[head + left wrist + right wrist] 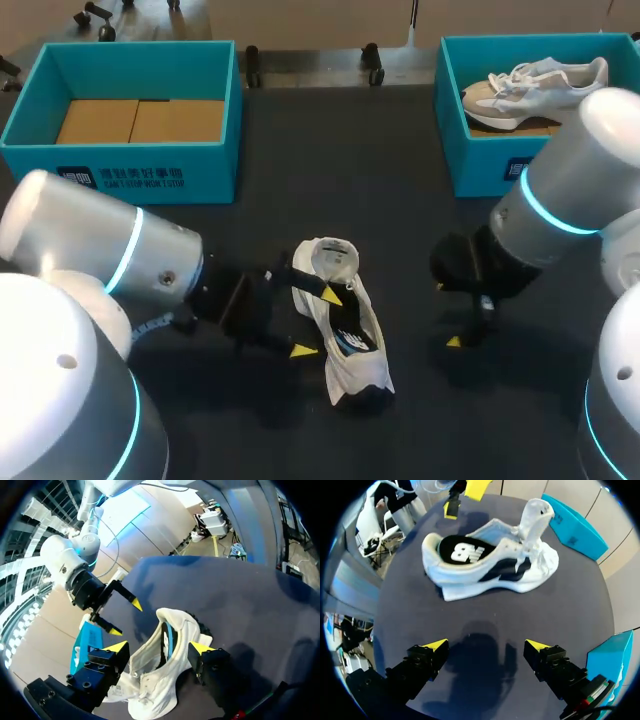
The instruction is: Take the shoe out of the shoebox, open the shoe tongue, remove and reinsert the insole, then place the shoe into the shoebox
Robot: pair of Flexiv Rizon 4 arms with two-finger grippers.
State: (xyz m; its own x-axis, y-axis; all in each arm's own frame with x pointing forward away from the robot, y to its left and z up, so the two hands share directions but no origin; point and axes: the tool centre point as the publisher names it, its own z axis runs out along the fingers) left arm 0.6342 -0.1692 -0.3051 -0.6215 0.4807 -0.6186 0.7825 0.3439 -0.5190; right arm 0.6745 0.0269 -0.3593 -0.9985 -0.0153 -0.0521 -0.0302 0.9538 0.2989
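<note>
Now: left pincer [159, 648] spread wide, straddling the white-and-black mesh sneaker [350, 335] on the dark worktop [330, 180], tongue raised. Right pincer [486, 645] wide, empty, beside it. My plan: steady the upper, pinch the black insole [462, 550] at its heel edge, peel slowly.

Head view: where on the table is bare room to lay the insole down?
Bare table lies between the left box and right box, beyond the white shoe. A narrower strip runs between the shoe and the right gripper. Crowded: the shoe's other side, where the left gripper sits.
</note>
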